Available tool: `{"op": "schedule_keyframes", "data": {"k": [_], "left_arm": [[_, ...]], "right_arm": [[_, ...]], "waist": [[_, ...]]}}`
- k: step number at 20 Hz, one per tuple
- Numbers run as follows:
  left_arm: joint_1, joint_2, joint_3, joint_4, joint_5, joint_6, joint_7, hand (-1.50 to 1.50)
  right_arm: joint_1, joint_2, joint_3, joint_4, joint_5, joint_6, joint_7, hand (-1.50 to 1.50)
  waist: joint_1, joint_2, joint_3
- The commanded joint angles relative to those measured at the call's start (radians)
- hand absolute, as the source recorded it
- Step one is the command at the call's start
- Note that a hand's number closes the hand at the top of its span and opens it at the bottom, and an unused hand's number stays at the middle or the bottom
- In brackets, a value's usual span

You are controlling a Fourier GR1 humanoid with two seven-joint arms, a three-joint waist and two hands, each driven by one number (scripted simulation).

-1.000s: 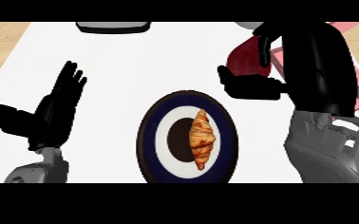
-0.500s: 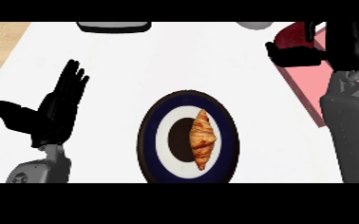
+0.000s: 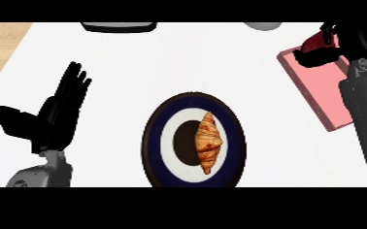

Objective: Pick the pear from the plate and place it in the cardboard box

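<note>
the pear is not plainly visible as a pear; a dark red rounded object shows inside the curled fingers of the right robot hand at the upper right edge of the view. that robot hand is closed around the red object and hangs over the far end of a pink, shallow box that lies on the white worktop at the right. in the lower middle sits a round plate with a dark blue rim, a white ring and a dark centre. a golden brown croissant lies on it, lengthwise, right of the centre. the left robot hand rests at the left edge, fingers straight and pointing up, holding nothing. a dark tray-like object and a grey rounded object are cut off at the top edge.
</note>
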Motion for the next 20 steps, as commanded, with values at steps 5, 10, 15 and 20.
{"op": "schedule_keyframes", "data": {"k": [5,10,15,20], "left_arm": [[-0.042,-0.016,-0.021,0.014,-0.026,0.027,0.026,0.00],[-0.012,0.013,0.022,0.021,0.027,-0.026,-0.009,0.00],[-0.010,0.010,0.014,0.011,0.005,-0.006,0.004,0.00],[-0.020,0.022,0.034,0.014,0.020,-0.012,0.010,0.00]], "right_arm": [[-0.076,-0.070,-0.044,0.286,-0.049,0.194,-0.093,-1.50],[-0.072,-0.021,-0.132,0.409,-0.064,-0.195,-0.265,-1.50],[-0.093,-0.010,-0.253,0.309,-0.216,-0.329,-0.425,-1.50],[-0.162,0.003,-0.377,0.342,-0.408,-0.226,-0.436,-1.50]], "waist": [[-0.005,-0.002,0.001],[0.010,0.004,0.002],[-0.006,-0.005,0.003],[-0.007,-0.005,0.001]]}}
